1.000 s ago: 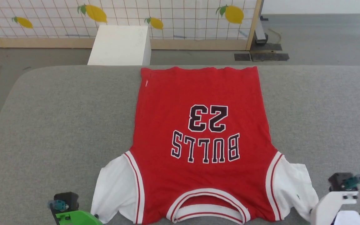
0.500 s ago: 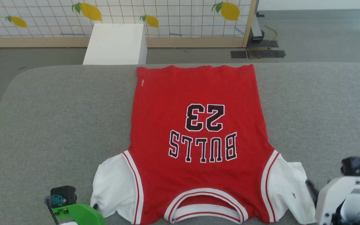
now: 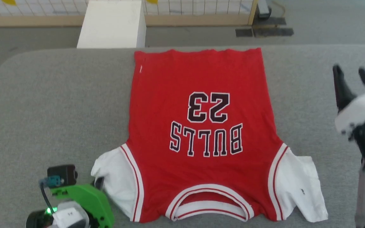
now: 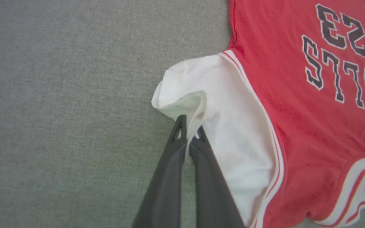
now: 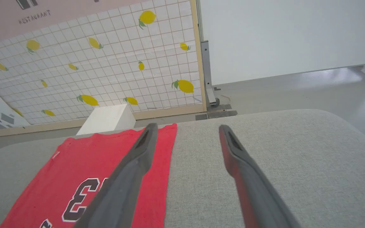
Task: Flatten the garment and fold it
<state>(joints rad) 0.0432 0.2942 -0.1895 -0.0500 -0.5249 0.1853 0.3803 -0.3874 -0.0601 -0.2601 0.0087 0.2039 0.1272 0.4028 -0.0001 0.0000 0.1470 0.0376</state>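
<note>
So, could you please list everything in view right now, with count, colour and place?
jersey: one, red and white, flat on the table, print up, collar nearest the robot
table: one, grey, padded, under the jersey
box: one, white, on the floor beyond the table
panel: one, white grid with yellow lemons, behind the box
plates: two, dark, on the floor by the panel's end
floor: grey, around the table
wall: one, white, beside the panel
left gripper: one, dark fingers, shut on the sleeve on the robot's left
right gripper: one, dark fingers, open, over the table right of the jersey
</note>
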